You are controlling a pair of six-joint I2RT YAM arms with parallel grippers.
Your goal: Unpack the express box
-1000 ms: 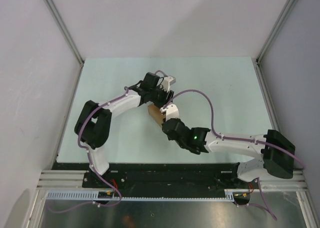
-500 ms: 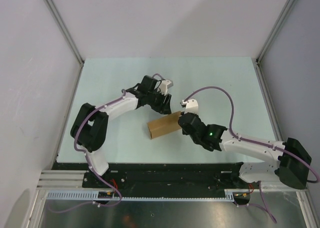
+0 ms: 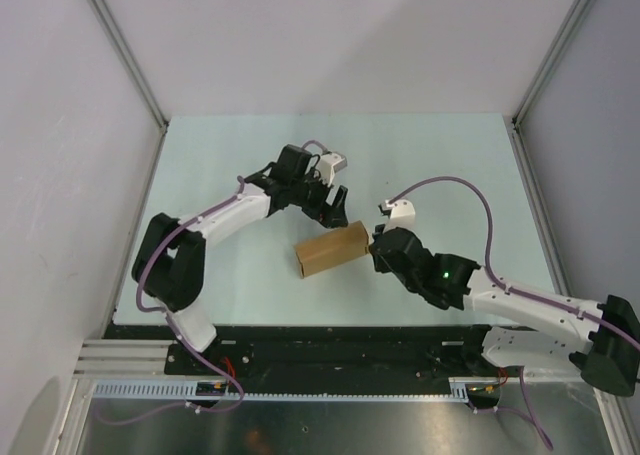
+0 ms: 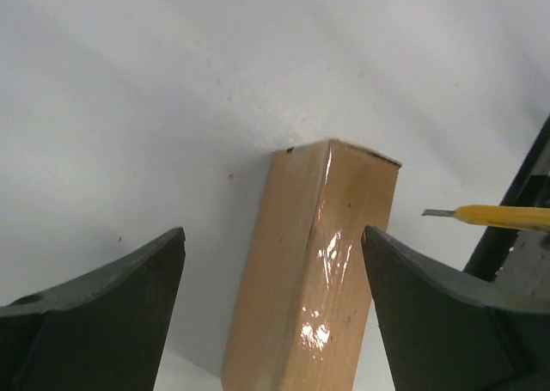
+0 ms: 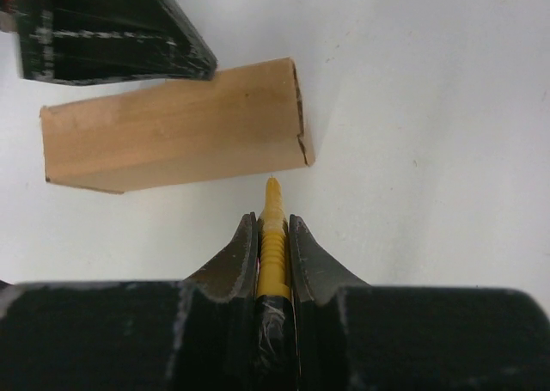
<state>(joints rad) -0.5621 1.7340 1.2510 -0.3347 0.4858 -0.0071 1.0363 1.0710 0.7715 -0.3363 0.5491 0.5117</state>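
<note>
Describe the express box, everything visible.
The express box is a small oblong brown cardboard carton, closed, glossy tape along its top. It lies flat on the table, angled to the arms. The open left gripper hovers at it, jaws either side, not touching; the utility knife tip points near one end, just short.

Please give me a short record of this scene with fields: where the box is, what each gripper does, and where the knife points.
box: lies on its long side on the table
left gripper: open, one finger on each side of the box, not touching it
right gripper: shut on the knife
knife: blade tip points at the box's long side, close to the end by the right arm
contact of tip and box: very close, cannot tell
</note>
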